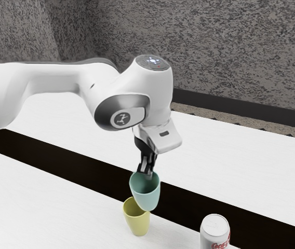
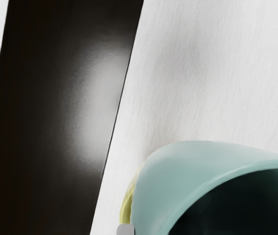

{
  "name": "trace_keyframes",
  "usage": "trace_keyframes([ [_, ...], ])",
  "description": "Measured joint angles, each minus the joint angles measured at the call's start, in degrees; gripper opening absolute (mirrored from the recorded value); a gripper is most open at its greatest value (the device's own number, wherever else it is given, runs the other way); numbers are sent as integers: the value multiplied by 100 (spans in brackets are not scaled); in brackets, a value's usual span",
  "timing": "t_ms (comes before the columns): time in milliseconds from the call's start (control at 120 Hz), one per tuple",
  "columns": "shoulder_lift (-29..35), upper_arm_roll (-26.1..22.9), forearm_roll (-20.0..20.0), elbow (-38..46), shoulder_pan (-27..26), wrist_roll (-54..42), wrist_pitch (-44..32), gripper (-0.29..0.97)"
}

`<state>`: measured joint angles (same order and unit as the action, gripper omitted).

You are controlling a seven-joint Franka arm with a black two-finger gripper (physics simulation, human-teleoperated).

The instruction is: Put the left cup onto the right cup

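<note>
A speckled grey wall point(image 1: 230, 46) is closing off the room behind, with a dark skirting strip point(image 1: 251, 106) running along its foot. A white table point(image 1: 241, 155) is spreading beneath it, and a broad glossy black band point(image 1: 59, 155) is crossing the table diagonally. The white arm point(image 1: 59, 88) is reaching in from the exterior view's left. Its gripper point(image 1: 146, 168) is pinching the rim of the teal cup point(image 1: 146, 193), fingers narrow on the wall, holding it tilted in the air. The cup's base is hanging at the mouth of the yellow-green cup point(image 1: 137, 220), which is standing upright on the white surface beside the band; whether they are touching cannot be told. A soda can point(image 1: 215, 233) is standing near, toward the exterior view's right.
</note>
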<state>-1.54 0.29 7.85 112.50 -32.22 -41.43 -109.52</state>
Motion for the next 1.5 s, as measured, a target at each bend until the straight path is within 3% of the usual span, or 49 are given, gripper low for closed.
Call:
trace_keyframes([
  [508,-38,5,7,2,547,188,121,-11],
  [900,-115,-5,95,27,115,304,162,-11],
  [1500,-549,5,-60,116,462,420,104,-11],
])
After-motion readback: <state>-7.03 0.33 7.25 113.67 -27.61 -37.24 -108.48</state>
